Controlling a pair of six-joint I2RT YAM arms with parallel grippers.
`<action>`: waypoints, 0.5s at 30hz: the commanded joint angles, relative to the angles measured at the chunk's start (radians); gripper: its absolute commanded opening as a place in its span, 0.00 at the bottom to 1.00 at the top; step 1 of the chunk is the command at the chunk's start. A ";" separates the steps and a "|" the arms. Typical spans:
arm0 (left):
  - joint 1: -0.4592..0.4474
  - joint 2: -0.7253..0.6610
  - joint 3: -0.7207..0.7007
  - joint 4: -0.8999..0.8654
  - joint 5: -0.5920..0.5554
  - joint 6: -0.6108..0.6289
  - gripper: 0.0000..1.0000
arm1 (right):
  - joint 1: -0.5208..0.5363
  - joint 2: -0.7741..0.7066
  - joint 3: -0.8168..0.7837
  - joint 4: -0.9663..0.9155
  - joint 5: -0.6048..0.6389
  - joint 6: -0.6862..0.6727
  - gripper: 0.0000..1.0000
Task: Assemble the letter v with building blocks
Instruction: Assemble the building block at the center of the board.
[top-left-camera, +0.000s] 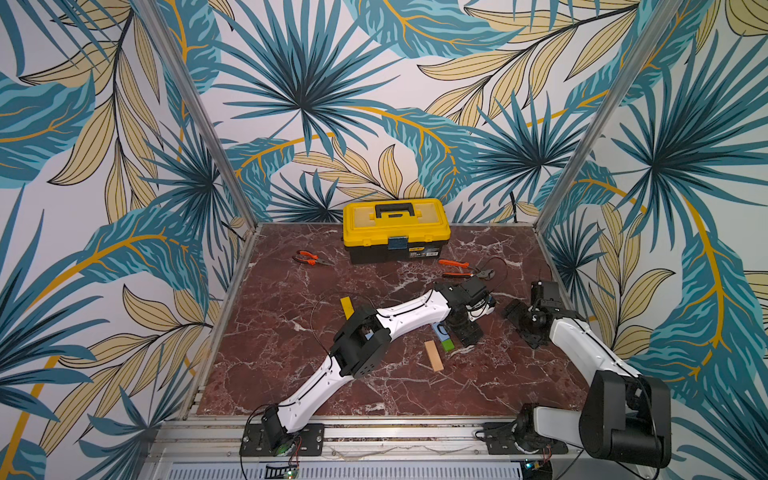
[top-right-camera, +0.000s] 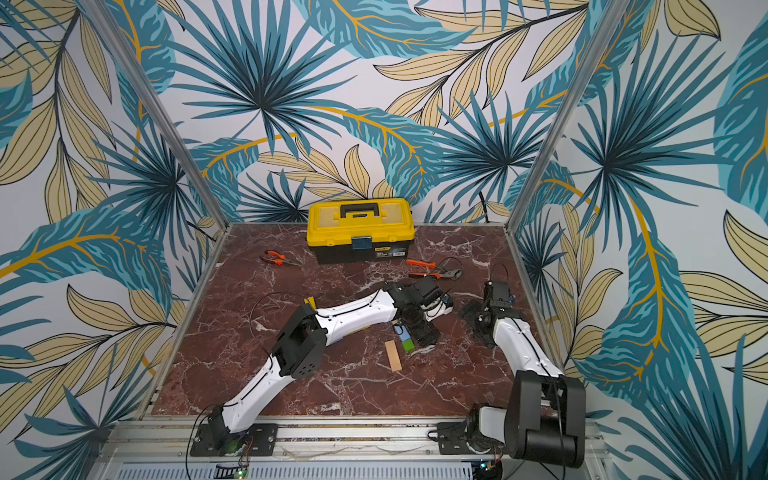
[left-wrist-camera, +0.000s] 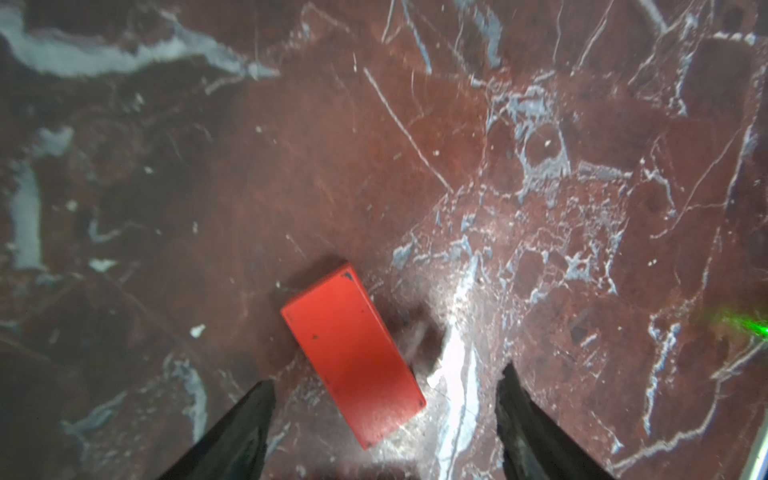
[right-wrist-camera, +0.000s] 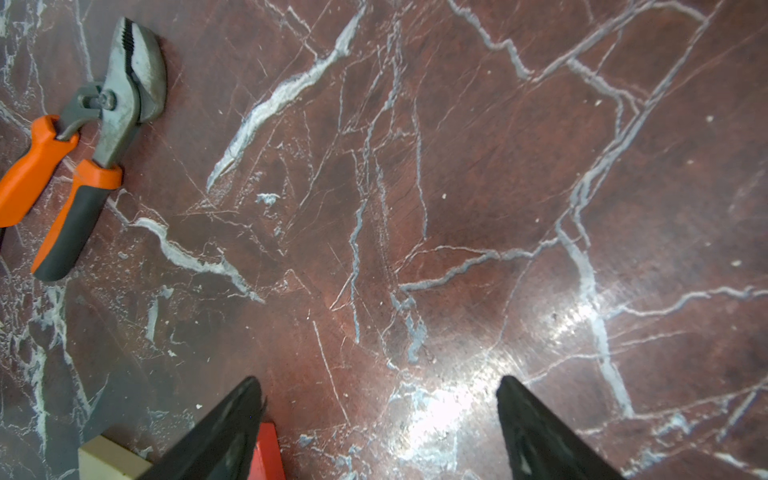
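A red block (left-wrist-camera: 353, 353) lies flat on the marble table (left-wrist-camera: 291, 166), its near end between the fingers of my left gripper (left-wrist-camera: 386, 378), which is open and touches neither side of it. In both top views the left gripper (top-left-camera: 467, 332) points down beside a light-blue block (top-left-camera: 439, 330), a green cube (top-left-camera: 448, 345) and a tan bar (top-left-camera: 433, 355). A yellow bar (top-left-camera: 346, 307) shows behind the left elbow. My right gripper (right-wrist-camera: 378, 380) is open over bare marble, with a red block corner (right-wrist-camera: 266, 453) and a tan block (right-wrist-camera: 108, 461) beside one finger.
A yellow toolbox (top-left-camera: 397, 228) stands at the back middle. Orange-handled pliers (top-left-camera: 309, 258) lie back left, and another pair (top-left-camera: 461, 268) lies just behind the left wrist, seen also as pliers (right-wrist-camera: 83, 158) in the right wrist view. Metal frame posts stand at the back corners.
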 joint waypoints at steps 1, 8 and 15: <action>-0.001 0.035 0.037 -0.007 0.008 -0.011 0.77 | -0.006 -0.014 -0.016 -0.014 0.014 -0.015 0.89; 0.002 0.048 0.030 -0.007 0.012 -0.010 0.72 | -0.006 -0.008 -0.014 -0.011 0.013 -0.012 0.89; 0.004 0.038 0.019 -0.007 0.009 -0.003 0.54 | -0.005 -0.008 -0.013 -0.011 0.012 -0.013 0.89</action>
